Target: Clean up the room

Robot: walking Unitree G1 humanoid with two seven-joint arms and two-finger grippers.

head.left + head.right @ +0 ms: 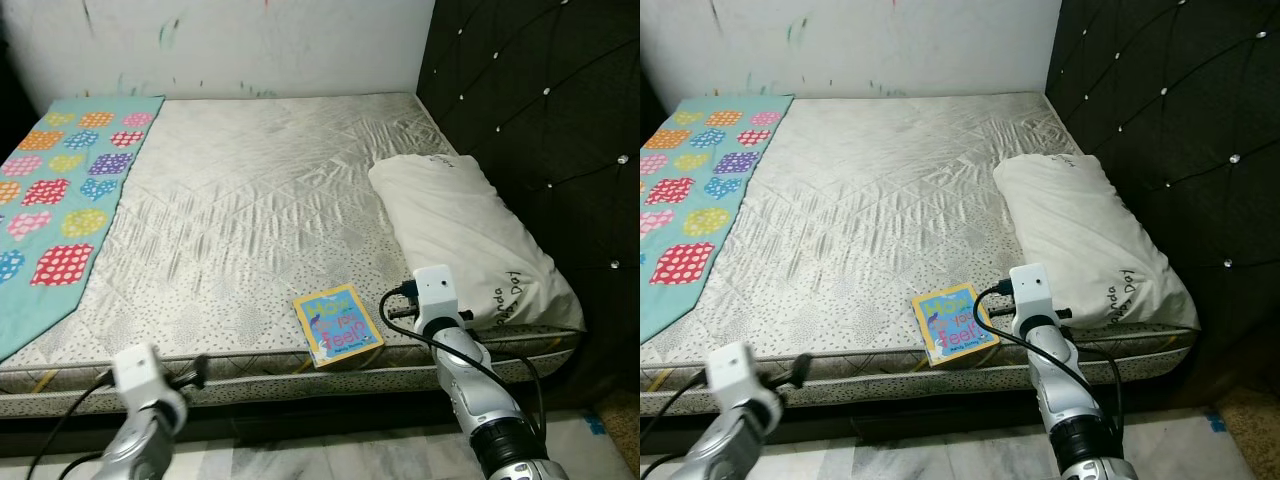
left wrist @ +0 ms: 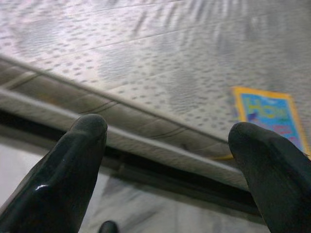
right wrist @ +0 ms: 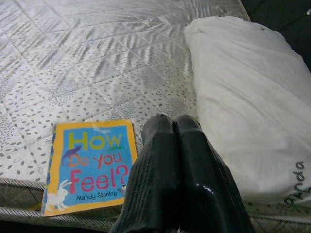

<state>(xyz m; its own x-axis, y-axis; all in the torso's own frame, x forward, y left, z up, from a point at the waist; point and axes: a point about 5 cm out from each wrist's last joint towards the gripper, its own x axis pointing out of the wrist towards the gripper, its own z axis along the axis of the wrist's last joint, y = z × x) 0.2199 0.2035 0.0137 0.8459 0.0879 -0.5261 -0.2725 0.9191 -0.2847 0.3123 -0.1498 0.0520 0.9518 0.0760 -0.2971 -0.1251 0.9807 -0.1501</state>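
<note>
A children's book, "How Do You Feel?" point(image 1: 338, 325), lies flat on the grey patterned mattress point(image 1: 250, 200) near its front edge. My right gripper point(image 3: 172, 124) is shut with nothing in it, and hovers over the mattress edge between the book point(image 3: 90, 165) and a white pillow point(image 3: 248, 97). My left gripper point(image 2: 170, 133) is open and empty. It sits low in front of the bed's side point(image 1: 195, 375), left of the book point(image 2: 272, 116).
The white pillow point(image 1: 460, 230) lies along the right side of the bed, against a dark tufted headboard point(image 1: 550, 120). A teal blanket with coloured patches point(image 1: 60, 200) covers the bed's left edge. A white wall stands behind, and pale floor shows below the bed frame.
</note>
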